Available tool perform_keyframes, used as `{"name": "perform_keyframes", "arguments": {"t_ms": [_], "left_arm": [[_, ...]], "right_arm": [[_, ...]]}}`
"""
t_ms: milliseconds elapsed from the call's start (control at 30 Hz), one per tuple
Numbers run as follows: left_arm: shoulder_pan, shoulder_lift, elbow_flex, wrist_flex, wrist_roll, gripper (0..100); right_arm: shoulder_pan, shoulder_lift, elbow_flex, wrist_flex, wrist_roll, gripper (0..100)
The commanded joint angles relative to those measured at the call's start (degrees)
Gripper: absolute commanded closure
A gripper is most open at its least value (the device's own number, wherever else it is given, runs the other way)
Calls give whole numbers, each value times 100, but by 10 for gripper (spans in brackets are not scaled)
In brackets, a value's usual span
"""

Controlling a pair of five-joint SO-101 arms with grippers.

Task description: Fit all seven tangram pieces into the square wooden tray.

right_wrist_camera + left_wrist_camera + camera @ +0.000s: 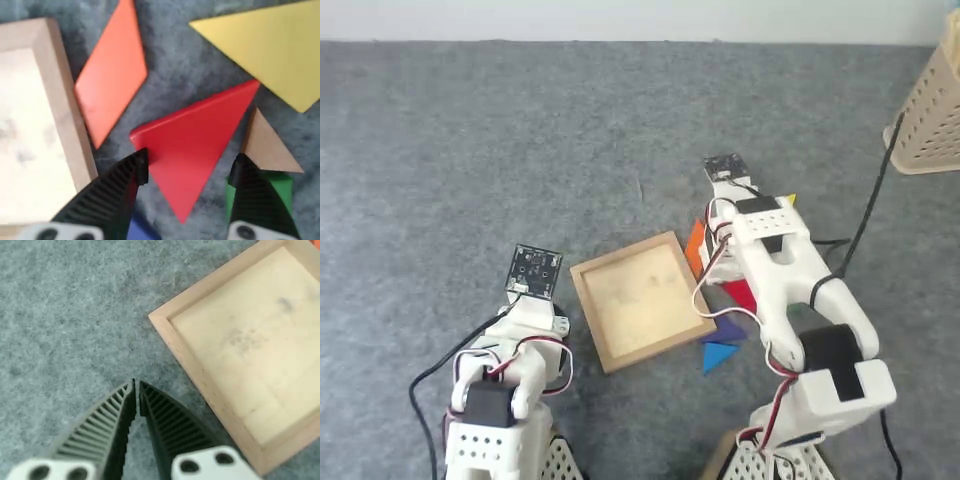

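**While the tray (pixel 620 253) lies bare, right tool (pixel 191 167) straddles red triangle (pixel 195 145)**

Right tool is spread, pinching nothing; the red triangle lies at the tray's 3 o'clock. Judged best: lower level, close on its edges, lift over the rim. Left tool (pixel 136 395), pressed together, sits at the tray's 8 o'clock. Green piece (pixel 280 185) and brown triangle (pixel 265 145) are part-hidden behind the right tool; seven pieces cannot be counted.

**Background around the work area**

Grey, felt-like table covering (pixel 500 140), fuzzy and faintly speckled, spread across the whole surface. At the far right edge, near the back, a beige slotted basket (pixel 934 105), standing upright and partly cut off. Along the very back, a narrow strip of pale wall (pixel 620 18).
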Motion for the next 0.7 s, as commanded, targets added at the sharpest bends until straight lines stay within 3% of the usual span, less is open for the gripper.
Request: {"name": "perform_keyframes", "arguments": {"t_ms": [0,267,433,667], "left_arm": [[-35,-123,-110,35,44,988],[-35,-123,-110,35,44,988],[-35,-123,-110,35,44,988],[-26,-123,-110,35,44,988]], "right_arm": [[66,-312,-457,418,-9,722],[-57,-954,-527,356,-44,721],[-321,-303,-475,-84,-404,687],[-92,110,-571,-127,-466,656]]}}
